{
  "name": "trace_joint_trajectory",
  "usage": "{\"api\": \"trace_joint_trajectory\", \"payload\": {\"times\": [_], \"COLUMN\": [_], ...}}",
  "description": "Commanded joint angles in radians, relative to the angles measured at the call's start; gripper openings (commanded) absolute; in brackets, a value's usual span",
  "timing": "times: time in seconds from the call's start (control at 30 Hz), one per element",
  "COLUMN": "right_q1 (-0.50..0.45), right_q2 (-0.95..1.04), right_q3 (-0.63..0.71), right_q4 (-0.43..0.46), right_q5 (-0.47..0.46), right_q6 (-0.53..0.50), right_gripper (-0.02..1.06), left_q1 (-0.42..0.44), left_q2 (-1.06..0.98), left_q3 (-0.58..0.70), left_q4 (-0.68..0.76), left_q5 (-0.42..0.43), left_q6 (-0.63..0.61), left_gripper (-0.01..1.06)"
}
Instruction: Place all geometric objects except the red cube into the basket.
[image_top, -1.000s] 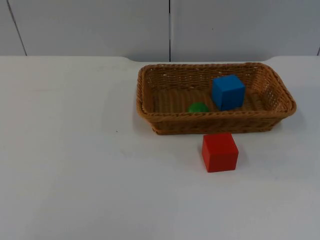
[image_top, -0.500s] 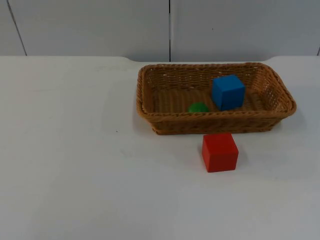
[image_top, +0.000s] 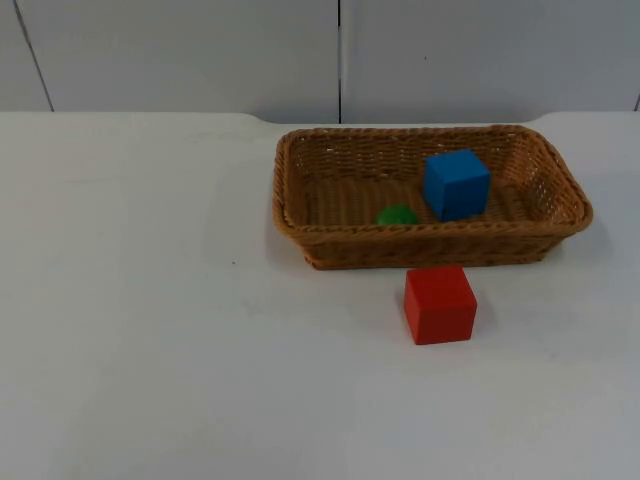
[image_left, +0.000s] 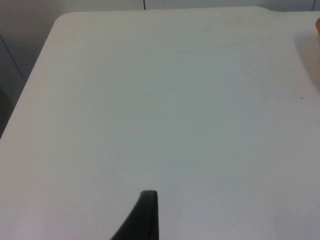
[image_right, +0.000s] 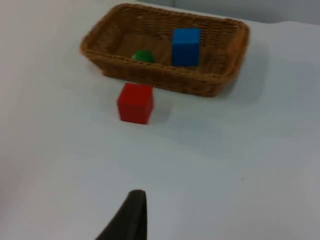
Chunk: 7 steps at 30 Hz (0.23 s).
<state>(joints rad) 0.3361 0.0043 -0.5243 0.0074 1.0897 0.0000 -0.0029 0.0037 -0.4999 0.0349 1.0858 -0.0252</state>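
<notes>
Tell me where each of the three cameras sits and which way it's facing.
Top view: fixed above, looking down and forward at the table, basket and red cube; no arm in it.
Left wrist view: on the left arm, facing bare table; one black fingertip.
Right wrist view: on the right arm, facing the basket; one fingertip.
Shared by top and right wrist: basket, blue cube, green piece, red cube.

A rectangular woven wicker basket (image_top: 300, 215) sits upright in the upper right of the top view. Inside it, a blue cube (image_top: 456, 184) stands right of centre, with a small green rounded piece (image_top: 397, 214) against the near wall. The red cube (image_top: 440, 304) rests on the table just below the basket's near wall.
</notes>
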Motion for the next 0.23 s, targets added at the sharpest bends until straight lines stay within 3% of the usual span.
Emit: {"api": "trace_joint_trajectory", "payload": {"times": [0.0,0.13,0.2], "right_q1": [-0.063,-0.221,-0.246], "right_q2": [-0.004,-0.004,-0.004], "right_q3": [0.008,0.008,0.008], "right_q4": [-0.001,-0.001,-0.001], "right_q5": [-0.014,-0.014,-0.014], "right_q6": [-0.015,-0.015,-0.015], "right_gripper": [1.05,1.05,1.05], "left_q1": [0.004,0.004,0.004], "left_q2": [-0.004,-0.004,-0.004], "left_q3": [0.004,0.004,0.004], "left_q4": [-0.009,-0.007,-0.007], "left_q5": [-0.01,-0.01,-0.01], "left_q6": [0.002,0.001,0.001], "left_gripper": [0.97,0.97,0.97]}}
